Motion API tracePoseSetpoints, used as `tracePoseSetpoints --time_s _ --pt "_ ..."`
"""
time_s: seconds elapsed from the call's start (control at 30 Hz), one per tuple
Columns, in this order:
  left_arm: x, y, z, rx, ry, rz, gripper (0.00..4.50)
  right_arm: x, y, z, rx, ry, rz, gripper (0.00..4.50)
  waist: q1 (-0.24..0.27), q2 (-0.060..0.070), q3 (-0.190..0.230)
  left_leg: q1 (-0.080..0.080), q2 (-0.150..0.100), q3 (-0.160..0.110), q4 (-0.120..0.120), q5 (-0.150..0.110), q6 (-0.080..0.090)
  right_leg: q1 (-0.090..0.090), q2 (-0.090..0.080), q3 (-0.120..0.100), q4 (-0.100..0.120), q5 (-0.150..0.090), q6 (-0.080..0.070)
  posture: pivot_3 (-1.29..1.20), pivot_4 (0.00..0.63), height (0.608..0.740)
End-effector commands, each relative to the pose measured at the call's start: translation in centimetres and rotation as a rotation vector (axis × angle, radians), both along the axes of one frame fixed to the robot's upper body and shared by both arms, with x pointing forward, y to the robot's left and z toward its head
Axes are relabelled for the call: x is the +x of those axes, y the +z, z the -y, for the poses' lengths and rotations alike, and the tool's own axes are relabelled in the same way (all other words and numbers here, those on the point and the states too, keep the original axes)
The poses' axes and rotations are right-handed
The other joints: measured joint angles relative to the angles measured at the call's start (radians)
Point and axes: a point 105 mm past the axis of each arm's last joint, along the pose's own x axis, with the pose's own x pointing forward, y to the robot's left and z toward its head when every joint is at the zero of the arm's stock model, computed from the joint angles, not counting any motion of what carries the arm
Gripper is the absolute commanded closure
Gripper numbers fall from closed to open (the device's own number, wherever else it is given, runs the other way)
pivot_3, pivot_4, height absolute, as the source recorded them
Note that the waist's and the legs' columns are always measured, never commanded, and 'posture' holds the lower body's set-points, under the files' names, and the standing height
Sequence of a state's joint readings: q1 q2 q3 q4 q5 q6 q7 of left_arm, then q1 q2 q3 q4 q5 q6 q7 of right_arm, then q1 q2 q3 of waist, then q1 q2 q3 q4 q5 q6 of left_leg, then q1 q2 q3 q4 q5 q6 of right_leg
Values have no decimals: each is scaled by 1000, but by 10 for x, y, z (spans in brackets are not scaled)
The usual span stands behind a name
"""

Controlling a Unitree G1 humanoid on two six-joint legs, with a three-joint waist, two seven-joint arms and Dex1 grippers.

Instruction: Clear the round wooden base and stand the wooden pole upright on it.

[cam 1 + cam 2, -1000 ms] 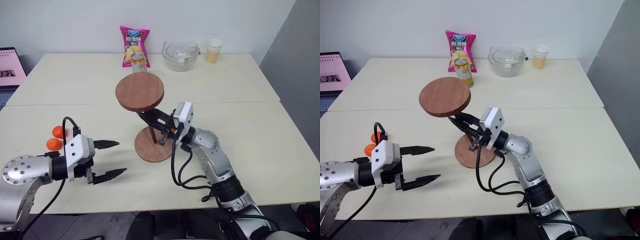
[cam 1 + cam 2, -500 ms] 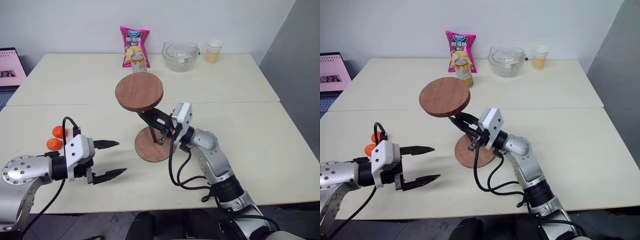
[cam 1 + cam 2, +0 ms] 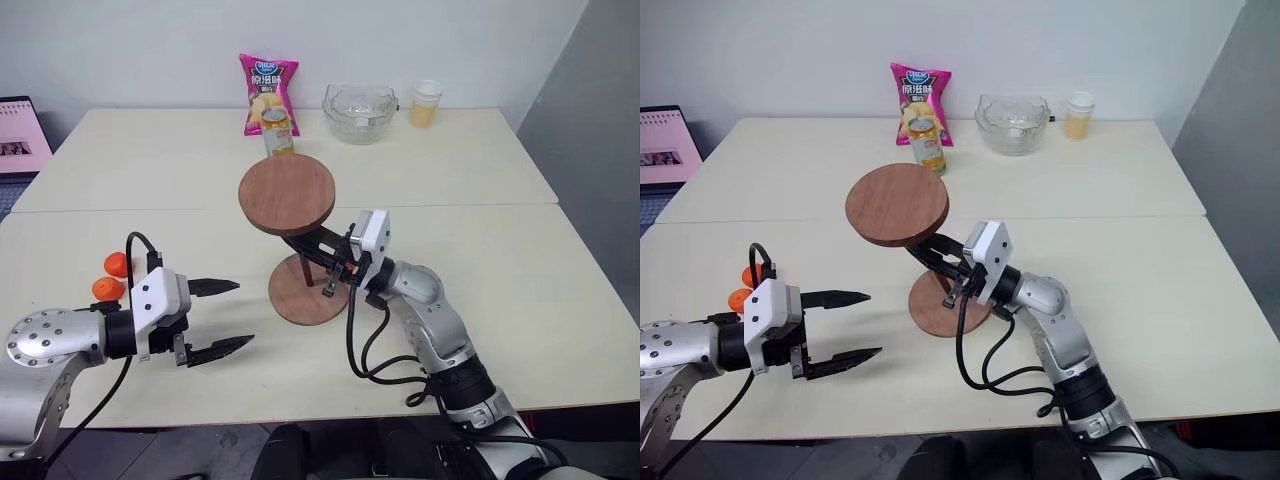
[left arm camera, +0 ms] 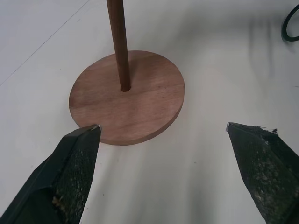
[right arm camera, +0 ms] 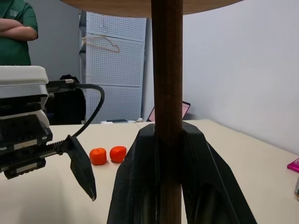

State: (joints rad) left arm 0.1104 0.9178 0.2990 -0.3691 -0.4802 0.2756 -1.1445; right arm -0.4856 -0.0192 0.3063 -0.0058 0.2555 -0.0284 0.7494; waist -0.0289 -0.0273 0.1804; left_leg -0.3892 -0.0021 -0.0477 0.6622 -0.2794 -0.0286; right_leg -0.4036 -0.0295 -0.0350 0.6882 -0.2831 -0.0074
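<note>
Left eye view: the round wooden base [image 3: 304, 289] lies flat on the table [image 3: 520, 260], approx. in the middle of the near half. The wooden pole [image 3: 314, 262] stands in the centre hole of this base and is tilted a bit, with its smaller disc [image 3: 287, 194] on top, above the base and a little toward the far side. The right gripper [image 3: 308, 244] comes from the right of the base and its jaws are closed tight on the pole, about halfway up; right wrist view shows the rod pressed between both black fingers [image 5: 201, 177]. The left gripper [image 3: 222, 317] hovers near the base, on its left side, not touching it, w/ jaws spread wide and nothing between them; left wrist view looks at the base between the two fingertips. Two orange fruits [image 3: 113, 276] lie well left of the base. Far behind the base are a can [image 3: 278, 132], a pink chips bag [image 3: 268, 90], a glass bowl [image 3: 360, 111] and a cup [image 3: 426, 102].
</note>
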Motion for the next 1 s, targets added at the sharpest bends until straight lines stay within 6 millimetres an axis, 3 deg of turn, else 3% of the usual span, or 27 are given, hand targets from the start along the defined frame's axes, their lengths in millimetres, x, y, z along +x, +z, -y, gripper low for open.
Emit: tracePoseSetpoints --time_s 0.03,0.37,1.0 --pt "1 7 4 14 -15 33 0 0 -20 -7 -66 12 -79 4269 0 0 0 0 0 0 0 0 0 0 0 0 0 0 0 0 150 740" --pt "1 9 6 14 -15 33 0 22 -30 -3 -131 -88 -167 4269 0 0 -2 10 0 -1 -2 0 0 11 0 0 -2 -1 -1 0 150 740" --pt "3 11 7 9 -8 40 0 22 -52 -2 -265 -100 -226 4269 0 2 -10 15 0 -1 -3 0 0 17 0 -1 -6 -1 -1 0 150 740"
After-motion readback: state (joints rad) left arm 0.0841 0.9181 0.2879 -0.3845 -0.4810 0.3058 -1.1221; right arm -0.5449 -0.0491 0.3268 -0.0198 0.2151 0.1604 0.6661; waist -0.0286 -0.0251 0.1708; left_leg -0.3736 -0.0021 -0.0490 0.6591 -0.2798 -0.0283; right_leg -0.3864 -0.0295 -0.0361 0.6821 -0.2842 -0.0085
